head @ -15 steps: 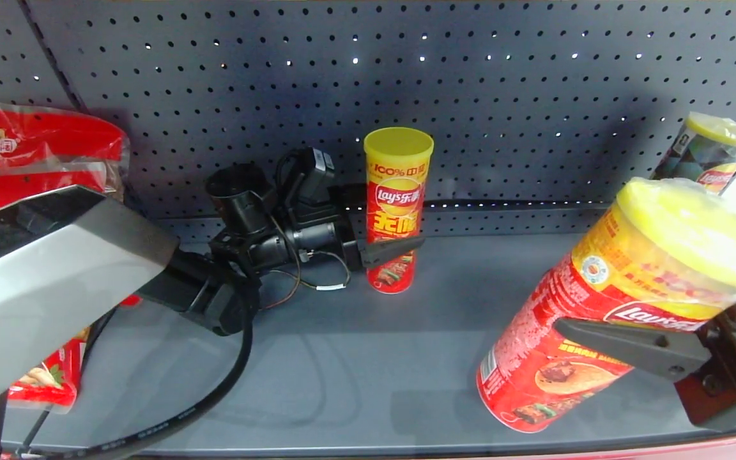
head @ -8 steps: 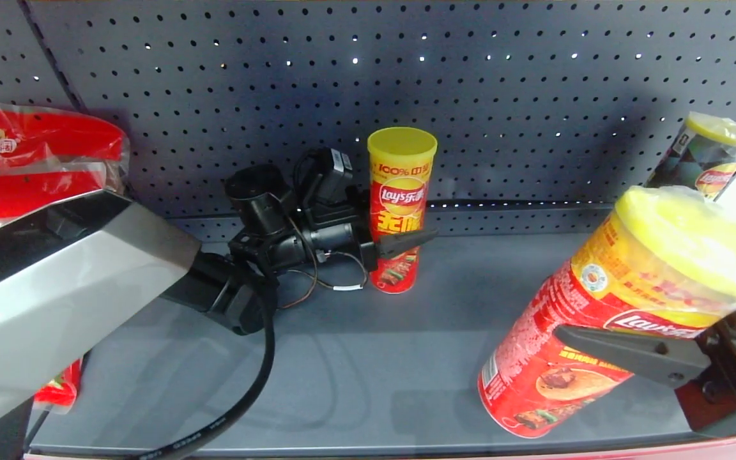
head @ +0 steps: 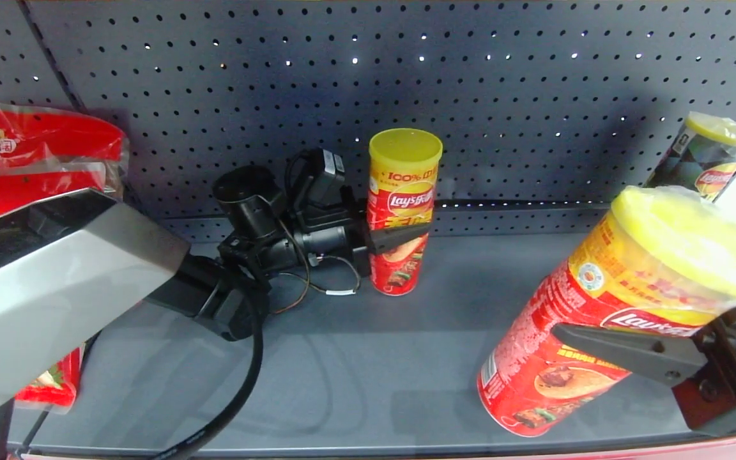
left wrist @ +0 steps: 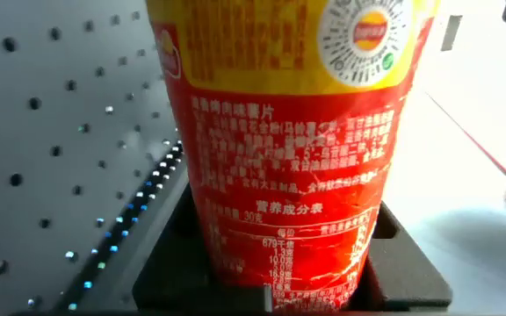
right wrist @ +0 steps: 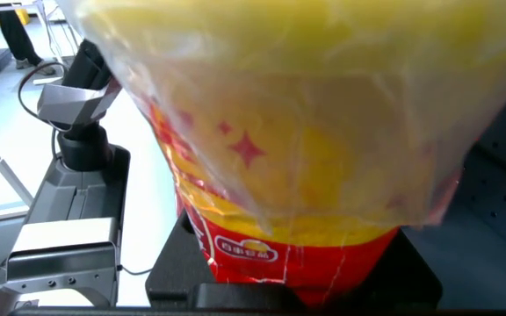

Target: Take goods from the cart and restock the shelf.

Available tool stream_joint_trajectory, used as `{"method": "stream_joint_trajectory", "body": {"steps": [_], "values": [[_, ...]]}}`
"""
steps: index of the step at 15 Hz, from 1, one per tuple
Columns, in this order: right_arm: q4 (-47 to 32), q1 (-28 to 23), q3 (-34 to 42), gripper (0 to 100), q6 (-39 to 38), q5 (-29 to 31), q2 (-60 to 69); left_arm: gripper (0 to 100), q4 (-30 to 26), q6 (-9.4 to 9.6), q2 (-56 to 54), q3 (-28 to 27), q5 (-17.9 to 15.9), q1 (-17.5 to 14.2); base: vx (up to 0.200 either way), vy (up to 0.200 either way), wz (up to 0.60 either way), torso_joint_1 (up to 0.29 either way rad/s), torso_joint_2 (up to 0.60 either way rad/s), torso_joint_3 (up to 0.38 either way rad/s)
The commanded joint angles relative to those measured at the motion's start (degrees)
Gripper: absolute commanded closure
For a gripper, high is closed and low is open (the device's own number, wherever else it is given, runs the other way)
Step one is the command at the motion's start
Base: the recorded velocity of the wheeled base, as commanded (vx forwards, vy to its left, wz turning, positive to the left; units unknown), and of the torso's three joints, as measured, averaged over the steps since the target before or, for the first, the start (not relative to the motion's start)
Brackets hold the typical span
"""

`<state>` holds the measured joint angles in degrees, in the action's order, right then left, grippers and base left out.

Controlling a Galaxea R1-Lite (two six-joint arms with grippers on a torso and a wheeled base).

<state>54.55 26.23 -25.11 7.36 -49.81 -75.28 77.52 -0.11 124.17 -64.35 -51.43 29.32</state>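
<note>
Grey perforated pegboard (head: 502, 96) is backing a smooth matte shelf (head: 355, 358) in the head view. On it the left hand (head: 400, 225) is pinching a slim can (head: 403, 191), a red and yellow cylinder standing nearly upright; one dark finger is crossing its front and the other is hiding behind it. Nearer the front edge, the right hand (head: 588, 319) is clamping a wide can (head: 630, 281), tilted and wrapped in crinkled clear film; whether its base is touching the shelf is hard to tell. Glossy red bags (head: 42, 147) are lying beyond the left arm.

From the left wrist, the slim can (left wrist: 288, 175) is sitting between the dark jaws, its top cut off.

From the right wrist, the wide can's filmed lid (right wrist: 323, 114) is blocking most of the hand.
</note>
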Motion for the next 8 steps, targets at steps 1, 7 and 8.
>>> {"method": "stream_joint_trajectory", "body": {"steps": [1,7,8], "values": [[0.0,0.0,0.0,100,0.0,0.0,-0.4,100,1.0,-0.42,-4.1,4.4,-1.1,0.3,0.000,0.000,0.00,0.000,0.00,0.000],[0.0,-0.3,-0.6,100,0.0,0.0,-1.9,100,8.3,-5.34,-16.8,25.0,-1.2,5.4,0.000,0.000,0.00,0.000,0.00,0.000],[0.0,-0.4,-0.6,100,0.0,0.0,-2.0,100,8.3,-5.34,-17.7,26.2,-1.2,5.7,0.000,0.000,0.00,0.000,0.00,0.000]]}}
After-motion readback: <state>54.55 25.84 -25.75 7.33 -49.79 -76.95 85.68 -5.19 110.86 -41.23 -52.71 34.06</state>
